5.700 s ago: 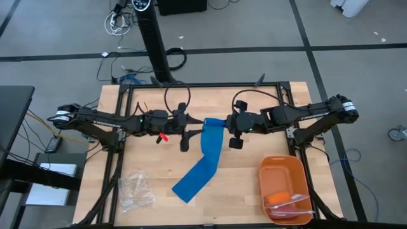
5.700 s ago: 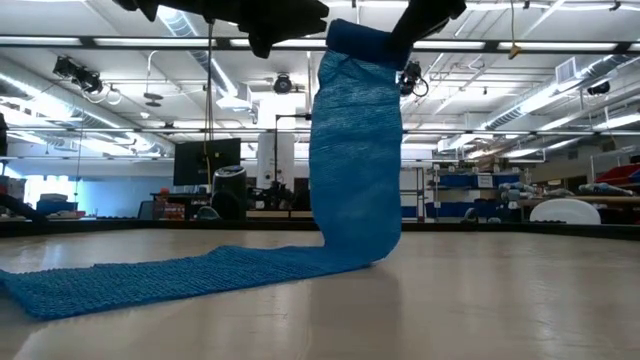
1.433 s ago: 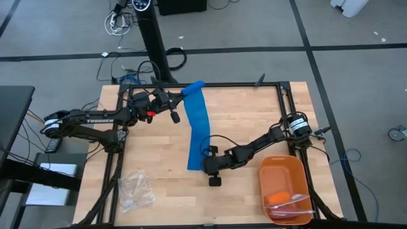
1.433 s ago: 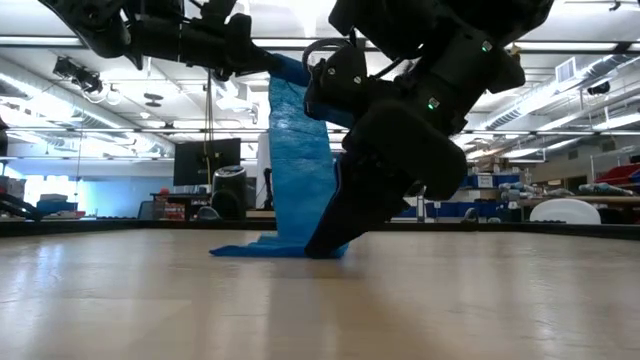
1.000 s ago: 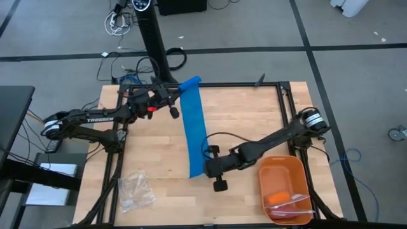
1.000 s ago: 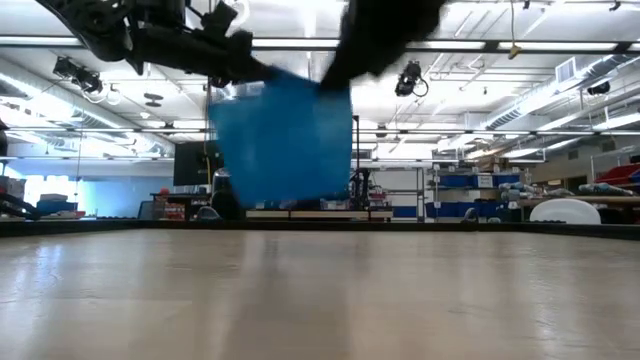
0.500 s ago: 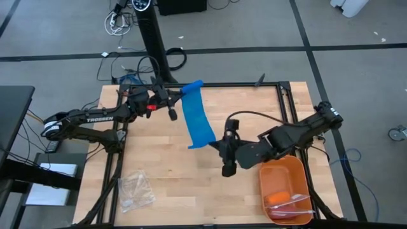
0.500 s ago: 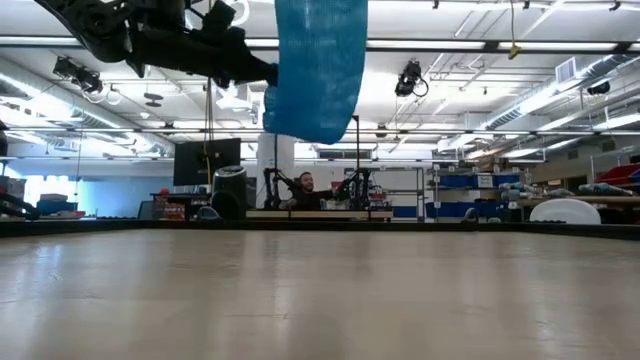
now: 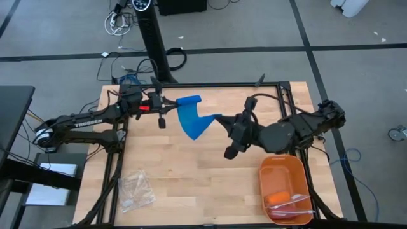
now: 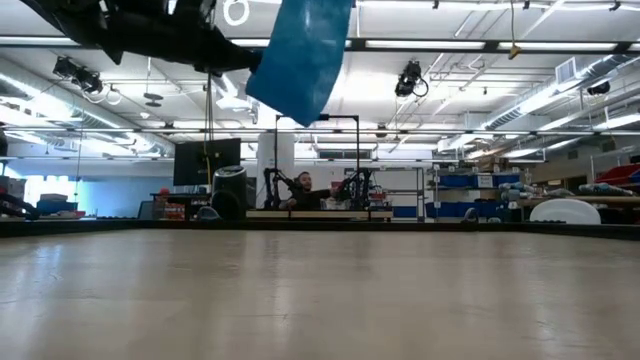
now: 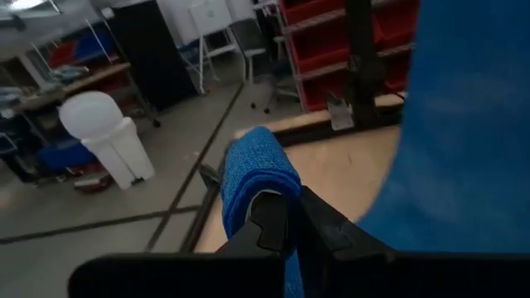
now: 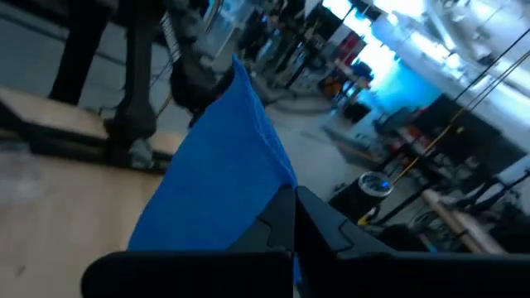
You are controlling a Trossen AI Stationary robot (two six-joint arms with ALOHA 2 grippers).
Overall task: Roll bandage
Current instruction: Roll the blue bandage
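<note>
The bandage (image 9: 191, 121) is a bright blue strip held in the air between my two grippers. It sags in a short loop, clear of the table. In the low view the bandage (image 10: 300, 55) hangs high above the tabletop. My left gripper (image 9: 173, 102) reaches in from the table's left, toward the far edge, and is shut on the bandage's thick wound end (image 9: 189, 100). My right gripper (image 9: 220, 118) reaches in from the right and is shut on the bandage's other end. My left gripper pinches the bandage's wound end (image 11: 257, 170) between its two fingers, and the blue roll bulges over the fingertips. The fingers come level from the table's left. The strip hangs away from that end, clear of the table. My right gripper pinches the flat end of the bandage (image 12: 269, 194) between its two fingers, coming roughly level from the table's right. How many layers it has, I cannot tell. The strip runs slack from the fingers toward my left gripper.
An orange tray (image 9: 284, 166) with small items stands at the near right corner. A clear crinkly plastic bag (image 9: 135, 191) lies at the near left. Black frame rails (image 9: 222, 84) edge the wooden table. The table's middle lies bare under the bandage.
My right gripper has risen from the table's near middle and gone toward the far edge, carrying the bandage's lower end up off the table. The strip, stretched long before, now sags in a short loop between the grippers. My left gripper has shifted slightly toward the table's left.
</note>
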